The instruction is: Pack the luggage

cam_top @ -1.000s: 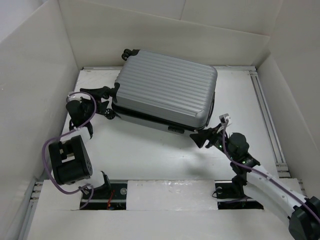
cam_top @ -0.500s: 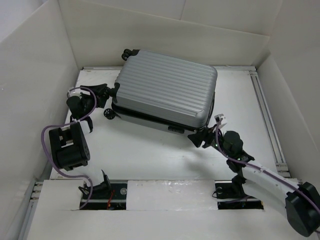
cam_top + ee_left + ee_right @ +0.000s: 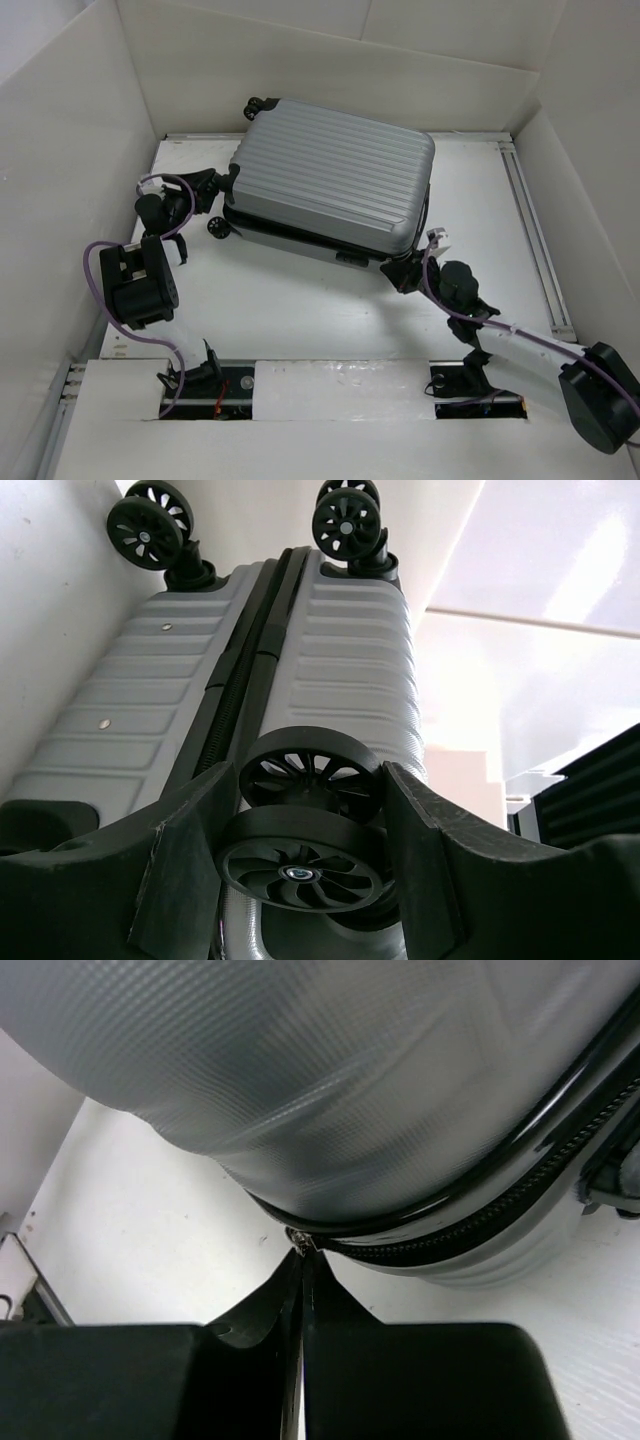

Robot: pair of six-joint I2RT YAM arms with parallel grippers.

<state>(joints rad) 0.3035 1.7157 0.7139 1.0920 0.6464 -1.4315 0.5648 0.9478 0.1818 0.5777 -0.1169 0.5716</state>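
Note:
The luggage [image 3: 330, 185] lies flat and zipped up on the white table, its ribbed silver shell facing upward. At the suitcase's left end, my left gripper [image 3: 208, 190] is shut on one black spinner wheel [image 3: 300, 872]. The wrist view shows a finger against each side of that wheel, and two more wheels [image 3: 345, 520] stand at the far end. At the near right corner, my right gripper [image 3: 398, 272] is shut on the small metal zipper pull [image 3: 301, 1241]. Its tips meet where the black zipper [image 3: 480, 1222] curves round the shell [image 3: 330, 1090].
Tall white walls [image 3: 70, 180] box in the table on three sides, close behind the left arm. A metal rail [image 3: 535, 240] runs along the right edge. Both arm bases sit in slots [image 3: 470, 385] at the near edge.
My left gripper has closed in from wide open onto the spinner wheel. My right arm has dipped a little at the suitcase corner, and its jaws have shut on the zipper pull.

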